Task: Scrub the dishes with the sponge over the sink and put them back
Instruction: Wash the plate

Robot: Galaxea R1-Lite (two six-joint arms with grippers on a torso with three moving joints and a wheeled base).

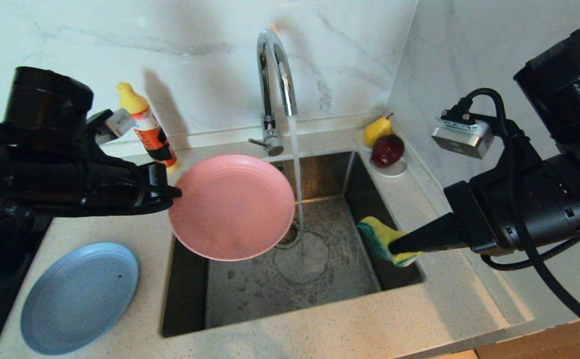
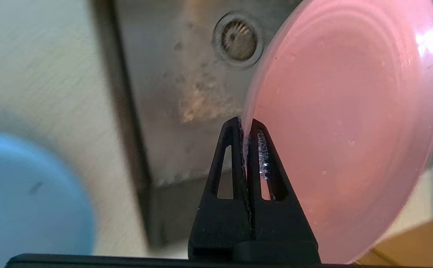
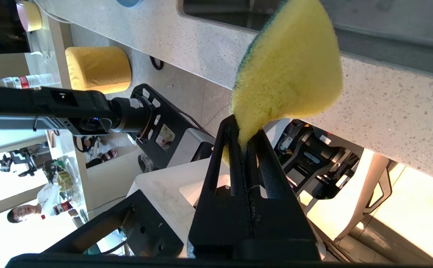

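Gripping only the rim, the left hand (image 1: 173, 192) holds the pink plate (image 1: 232, 207) over the sink's (image 1: 320, 179) left edge; the right hand (image 1: 394, 247) pinches the sponge (image 1: 382, 239) (thin hold). Scrubbing pressure could lever the plate loose.

Pink plate (image 1: 231, 206) and tap (image 1: 274, 89) crowd the sink (image 1: 290, 284); front stays open.

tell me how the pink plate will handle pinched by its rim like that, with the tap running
The pink plate looks stiff: the left gripper holds it by the rim alone over the sink and it shows no bend. It is probably light, since so thin a pinch carries it. Near the water it may get slippery and pivot in the jaws.
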